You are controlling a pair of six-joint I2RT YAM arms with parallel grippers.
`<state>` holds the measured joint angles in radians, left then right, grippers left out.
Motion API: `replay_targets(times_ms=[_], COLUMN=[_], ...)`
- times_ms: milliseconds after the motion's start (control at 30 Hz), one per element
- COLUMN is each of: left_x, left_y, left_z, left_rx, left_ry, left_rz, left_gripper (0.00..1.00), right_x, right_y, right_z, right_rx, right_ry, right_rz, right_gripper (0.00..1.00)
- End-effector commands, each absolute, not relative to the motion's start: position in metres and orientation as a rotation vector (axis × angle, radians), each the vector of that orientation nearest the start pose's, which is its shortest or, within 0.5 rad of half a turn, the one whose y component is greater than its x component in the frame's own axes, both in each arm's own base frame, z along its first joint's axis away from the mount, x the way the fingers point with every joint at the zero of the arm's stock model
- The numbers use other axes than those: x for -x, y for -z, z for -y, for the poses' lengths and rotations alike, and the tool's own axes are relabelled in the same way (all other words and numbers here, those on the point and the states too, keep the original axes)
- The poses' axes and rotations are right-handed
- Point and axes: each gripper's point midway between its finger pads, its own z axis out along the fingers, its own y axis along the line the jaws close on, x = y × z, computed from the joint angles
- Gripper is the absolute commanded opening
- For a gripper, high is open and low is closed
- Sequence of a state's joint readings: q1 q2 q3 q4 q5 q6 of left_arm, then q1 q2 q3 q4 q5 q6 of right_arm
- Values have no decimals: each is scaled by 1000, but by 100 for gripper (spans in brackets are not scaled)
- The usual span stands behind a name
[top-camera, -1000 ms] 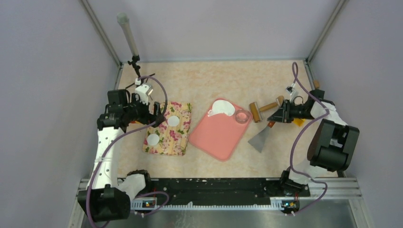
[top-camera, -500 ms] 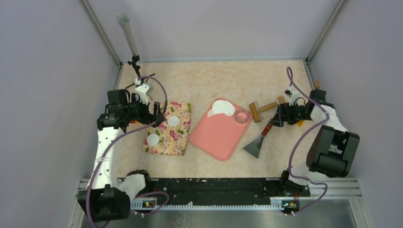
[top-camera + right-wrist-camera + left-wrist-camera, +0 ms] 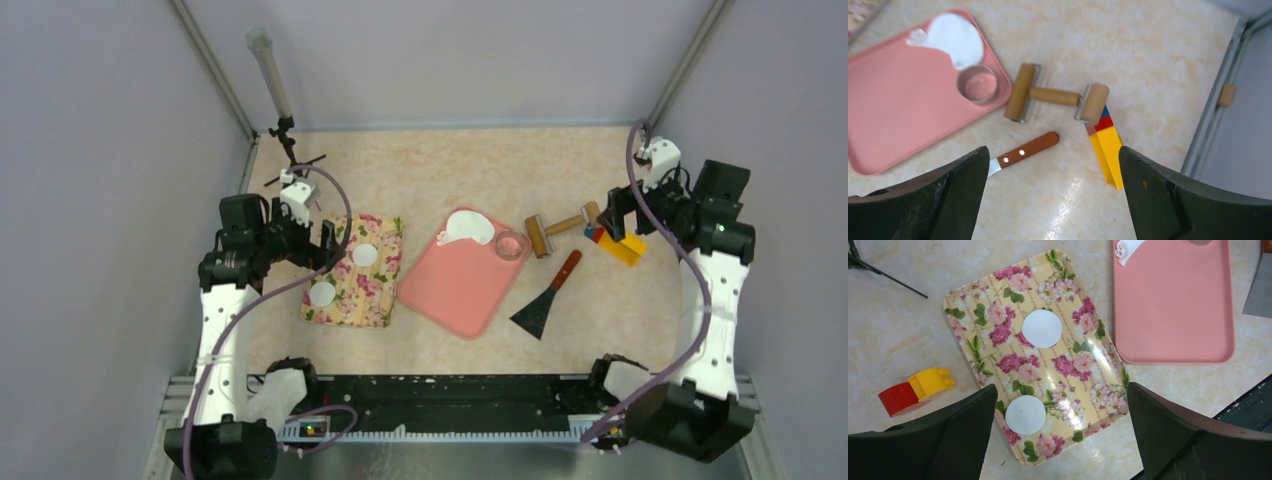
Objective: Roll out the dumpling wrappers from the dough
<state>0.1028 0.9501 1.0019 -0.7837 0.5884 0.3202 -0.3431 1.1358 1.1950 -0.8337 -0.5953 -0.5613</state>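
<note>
My left wrist view cut off the irregular white dough sheet (image 3: 1130,246); overhead, its long axis ran left-right. My left fingers (image 3: 948,440) and right fingers (image 3: 943,200) stood wide, empty.

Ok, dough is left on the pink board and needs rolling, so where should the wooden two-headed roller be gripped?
Take the wooden two-headed roller by the bare handle between its heads, coming straight down from above, jaws across the handle. It lies flat on the table, the heads are wider, and the small head sits against the coloured plastic blocks.
</note>
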Motion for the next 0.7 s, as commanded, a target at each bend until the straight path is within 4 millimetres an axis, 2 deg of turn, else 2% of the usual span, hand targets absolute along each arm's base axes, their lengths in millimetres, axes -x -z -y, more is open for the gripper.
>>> replay_targets(times_ms=[0, 100, 233, 333, 433, 500, 667], left_x=[-245, -235, -218, -204, -191, -185, -185], left_y=[-231, -236, -242, -247, -251, -250, -247], left_z=[74, 81, 92, 101, 107, 110, 111], left_rx=[-628, -680, -753, -813, -868, -896, -892], left_ry=[493, 521, 586, 625, 652, 661, 662], left_rz=[-2038, -2005, -1955, -1904, -1857, -1834, -1826], left_gripper=[99, 99, 99, 99, 99, 99, 99], right_x=[-245, -201, -141, -99, -69, -64, -75], right_y=[-327, -355, -372, -369, -359, -353, -342], right_z=[-39, -77, -121, -145, -161, -163, -159], right_rx=[618, 734, 899, 991, 1052, 1050, 1045], right_ry=[-332, -429, -570, -733, -797, -817, -823], right_rz=[-1817, -1636, -1442, -1371, -1272, -1249, -1259], right_gripper=[99, 99, 99, 99, 99, 99, 98])
